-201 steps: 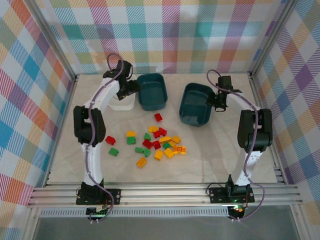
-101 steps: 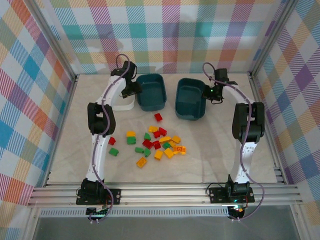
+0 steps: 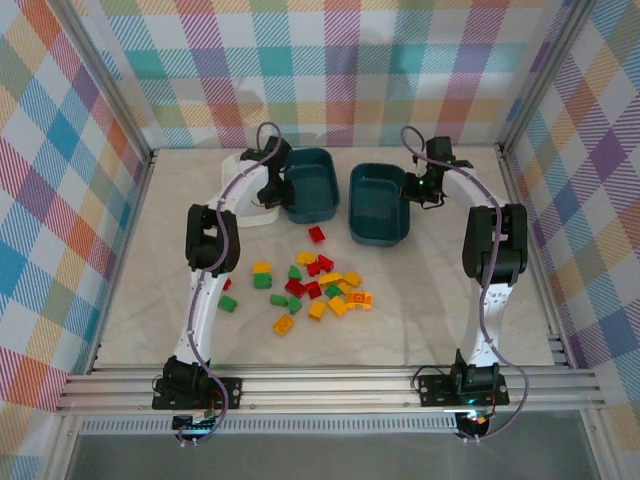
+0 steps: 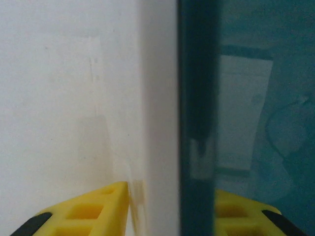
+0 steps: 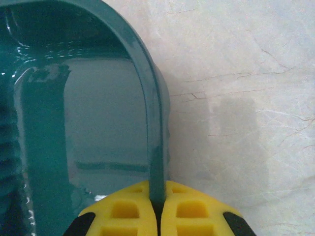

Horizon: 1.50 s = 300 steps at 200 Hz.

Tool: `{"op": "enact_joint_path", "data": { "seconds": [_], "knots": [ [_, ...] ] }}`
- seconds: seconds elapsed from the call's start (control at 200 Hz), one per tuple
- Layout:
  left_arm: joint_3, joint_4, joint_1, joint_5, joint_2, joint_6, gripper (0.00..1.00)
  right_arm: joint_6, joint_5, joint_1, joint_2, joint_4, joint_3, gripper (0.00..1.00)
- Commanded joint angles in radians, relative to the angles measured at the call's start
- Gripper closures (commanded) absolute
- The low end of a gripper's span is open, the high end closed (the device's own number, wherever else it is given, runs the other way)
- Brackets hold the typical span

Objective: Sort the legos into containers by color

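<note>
The legos (image 3: 315, 285), red, green and yellow, lie scattered mid-table. A white container (image 3: 245, 208) sits at the back left, and the left teal container (image 3: 308, 183) touches it. My left gripper (image 3: 272, 192) is at the seam between them. Its yellow fingers (image 4: 83, 214) straddle the teal wall (image 4: 197, 123). A pale band separates the left finger from that wall, so my left gripper (image 4: 171, 189) is open. The right teal container (image 3: 378, 203) stands beside it. My right gripper (image 3: 413, 190) is shut on its right rim (image 5: 156, 123), and the jaws of that right gripper (image 5: 157, 189) pinch the thin wall.
A lone red brick (image 3: 317, 234) lies just in front of the teal tubs. A red brick (image 3: 221, 281) and a green one (image 3: 228, 303) sit by the left arm's lower link. Checked walls enclose the table on three sides.
My left arm swung right from over the white container to the teal container's left wall, and its jaws narrowed. My right gripper dragged the right teal container leftwards.
</note>
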Motion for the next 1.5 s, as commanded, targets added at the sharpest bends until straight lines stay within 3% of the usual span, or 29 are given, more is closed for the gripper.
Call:
{"op": "enact_joint_path", "data": {
  "seconds": [0.0, 0.29, 0.685, 0.91, 0.98, 1.135, 1.275, 1.495],
  "knots": [
    [-0.014, 0.001, -0.017, 0.014, -0.065, 0.020, 0.65, -0.065, 0.005, 0.005, 0.010, -0.047, 0.073, 1.00],
    [-0.064, 0.023, -0.030, 0.021, -0.107, 0.088, 0.71, -0.085, 0.004, 0.004, 0.097, -0.128, 0.193, 1.00],
    [-0.106, 0.044, -0.035, 0.042, -0.115, 0.115, 0.68, -0.022, -0.052, 0.008, 0.153, -0.158, 0.266, 1.00],
    [-0.059, 0.010, -0.035, 0.055, -0.136, 0.117, 0.49, 0.018, -0.034, 0.011, 0.209, -0.167, 0.333, 1.00],
    [-0.042, -0.004, -0.035, 0.065, -0.151, 0.120, 0.38, 0.019, -0.037, 0.015, 0.231, -0.178, 0.369, 0.98],
    [-0.043, -0.015, -0.035, 0.089, -0.213, 0.120, 0.01, 0.029, -0.019, 0.023, 0.269, -0.183, 0.423, 0.94],
    [-0.132, 0.032, -0.035, 0.091, -0.321, 0.094, 0.00, 0.001, -0.003, 0.035, 0.302, -0.229, 0.494, 0.86],
    [-0.352, 0.127, -0.036, 0.135, -0.517, 0.018, 0.00, 0.026, -0.004, 0.037, 0.273, -0.226, 0.483, 0.58]
  ]
}}
